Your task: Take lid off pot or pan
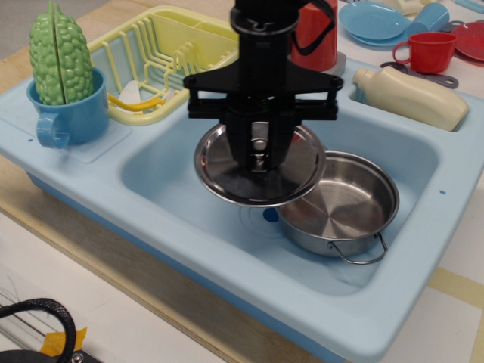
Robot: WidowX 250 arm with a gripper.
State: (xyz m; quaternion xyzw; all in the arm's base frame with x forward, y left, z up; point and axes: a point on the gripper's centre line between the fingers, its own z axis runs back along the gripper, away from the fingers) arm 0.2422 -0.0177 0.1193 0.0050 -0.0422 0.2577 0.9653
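Lid is off the pot and airborne at frame centre, tilted slightly, its right edge overlapping the pot's left rim in this view. Gripper is clenched on the lid's centre knob, fingers coming straight down onto it.

Pot sits open in the right half of the sink basin, interior bare as far as I can see, one wire loop handle facing the camera at lower right.

Progress, my read: removal itself is done, lid clearly separated and clear of the rim. What's left is setting it down somewhere and letting go.

Room: sink floor left of the pot is bare apart from the drain hole, which sits just under the lid's lower edge. That's the obvious drop zone. Basin walls bound it on the left and near side.

Around it: yellow dish rack at upper left, blue mug with a green bumpy vegetable at far left, cream bottle on the ledge at upper right, red cup behind the arm. All well apart from the lid.
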